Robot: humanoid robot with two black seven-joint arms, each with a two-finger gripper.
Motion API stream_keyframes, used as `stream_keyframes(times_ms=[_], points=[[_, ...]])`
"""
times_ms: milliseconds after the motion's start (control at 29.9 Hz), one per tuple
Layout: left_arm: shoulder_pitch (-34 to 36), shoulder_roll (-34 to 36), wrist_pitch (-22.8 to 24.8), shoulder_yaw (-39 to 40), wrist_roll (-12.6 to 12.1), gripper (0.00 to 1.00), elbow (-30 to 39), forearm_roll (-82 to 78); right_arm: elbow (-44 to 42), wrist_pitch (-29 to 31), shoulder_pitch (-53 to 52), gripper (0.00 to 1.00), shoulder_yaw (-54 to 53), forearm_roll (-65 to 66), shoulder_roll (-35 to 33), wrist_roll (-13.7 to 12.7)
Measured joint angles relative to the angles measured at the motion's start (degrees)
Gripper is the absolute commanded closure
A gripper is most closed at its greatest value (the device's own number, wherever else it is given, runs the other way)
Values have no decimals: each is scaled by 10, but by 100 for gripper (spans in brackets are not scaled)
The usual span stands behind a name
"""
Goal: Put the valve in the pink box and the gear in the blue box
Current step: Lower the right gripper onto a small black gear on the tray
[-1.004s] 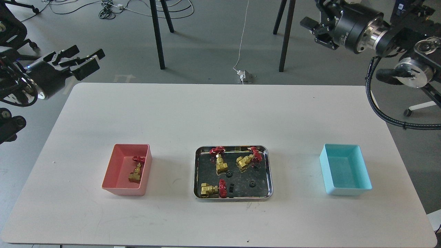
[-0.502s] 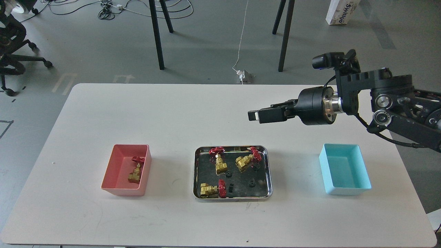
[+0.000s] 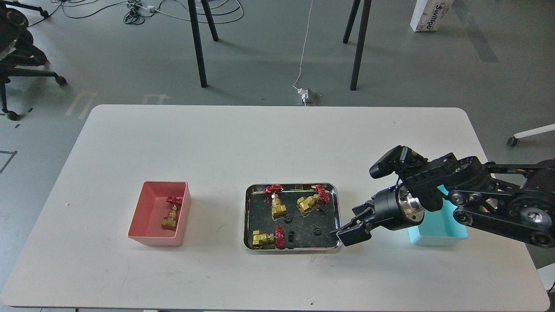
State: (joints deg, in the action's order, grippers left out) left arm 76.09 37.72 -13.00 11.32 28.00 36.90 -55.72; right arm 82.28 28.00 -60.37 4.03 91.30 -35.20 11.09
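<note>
One valve [image 3: 170, 215] lies in the pink box [image 3: 147, 236] at the left. Three more valves [image 3: 275, 201] [image 3: 310, 200] [image 3: 266, 238] lie in the steel tray [image 3: 247, 216] at the centre. Small black gears [image 3: 288, 219] [image 3: 317, 231] [image 3: 323, 210] lie among them. My right gripper [image 3: 349, 225] hangs low at the tray's front right corner with its fingers apart and empty. The blue box [image 3: 438, 232] at the right is partly hidden behind my right arm. My left gripper is out of view.
A small black rectangular bit [image 3: 291, 236] lies in the tray next to the front valve. The white table [image 3: 260, 143] runs wide behind the tray. Chair and table legs [image 3: 197, 43] and cables stand on the floor beyond the far edge.
My right arm swung down from the upper right, crossed over the table and dropped to the tray's front right corner. My left arm left the view. The valves and gears have not moved.
</note>
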Motion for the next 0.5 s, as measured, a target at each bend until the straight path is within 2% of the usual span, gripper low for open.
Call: stream_keyframes(times_ms=[502], points=[[25, -5, 1, 0, 0, 1, -3, 0, -149, 0, 56, 2, -6, 29, 114, 5]])
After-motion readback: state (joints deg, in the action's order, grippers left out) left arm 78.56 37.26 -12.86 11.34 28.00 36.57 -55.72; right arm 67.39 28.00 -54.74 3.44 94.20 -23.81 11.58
